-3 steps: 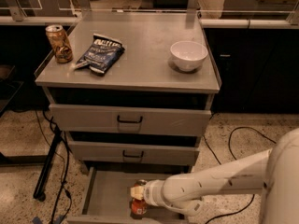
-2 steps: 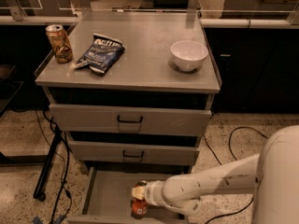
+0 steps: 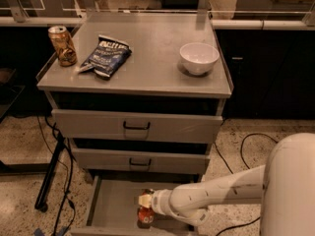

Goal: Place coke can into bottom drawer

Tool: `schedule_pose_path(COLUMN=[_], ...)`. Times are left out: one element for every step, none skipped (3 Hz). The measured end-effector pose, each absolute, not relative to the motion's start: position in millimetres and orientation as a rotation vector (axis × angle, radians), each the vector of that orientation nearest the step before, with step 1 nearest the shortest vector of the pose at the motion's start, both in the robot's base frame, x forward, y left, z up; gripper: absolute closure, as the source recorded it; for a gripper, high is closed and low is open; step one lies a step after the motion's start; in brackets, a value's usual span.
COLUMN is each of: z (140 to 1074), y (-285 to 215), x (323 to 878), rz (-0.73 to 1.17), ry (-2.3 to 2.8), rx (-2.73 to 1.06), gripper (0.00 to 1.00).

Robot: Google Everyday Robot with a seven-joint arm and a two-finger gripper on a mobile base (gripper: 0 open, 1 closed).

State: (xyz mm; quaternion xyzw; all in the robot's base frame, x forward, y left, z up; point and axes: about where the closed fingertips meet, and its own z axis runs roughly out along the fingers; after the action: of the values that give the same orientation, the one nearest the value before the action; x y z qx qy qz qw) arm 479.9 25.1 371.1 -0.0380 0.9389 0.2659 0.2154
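The bottom drawer (image 3: 110, 205) is pulled out at the foot of the grey cabinet, a wide flat tray with low sides. The red coke can (image 3: 144, 214) is held upright just above its floor, near the drawer's front. My gripper (image 3: 145, 201) reaches in from the right on a white arm and sits at the can's top, with its fingers around the can. The can's top is hidden by the gripper.
On the cabinet top (image 3: 142, 73) are a gold-brown can (image 3: 62, 45) at the left, a dark blue chip bag (image 3: 105, 57) and a white bowl (image 3: 199, 58). Two upper drawers with black handles (image 3: 136, 127) are shut. Cables and a black stand (image 3: 51, 176) lie on the floor at left.
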Motion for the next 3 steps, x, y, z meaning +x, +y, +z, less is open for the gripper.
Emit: schedule_pose_path(z=[348.3,306.7,303.1], y=[20.4,27.6,28.6], x=[505.3,521.5,519.6], rz=[0.719,0.702,0.713], ry=[2.553,2.564,2.566], rx=[-0.017,0.012,0.03], gripper=[1.0,1.0,1.0])
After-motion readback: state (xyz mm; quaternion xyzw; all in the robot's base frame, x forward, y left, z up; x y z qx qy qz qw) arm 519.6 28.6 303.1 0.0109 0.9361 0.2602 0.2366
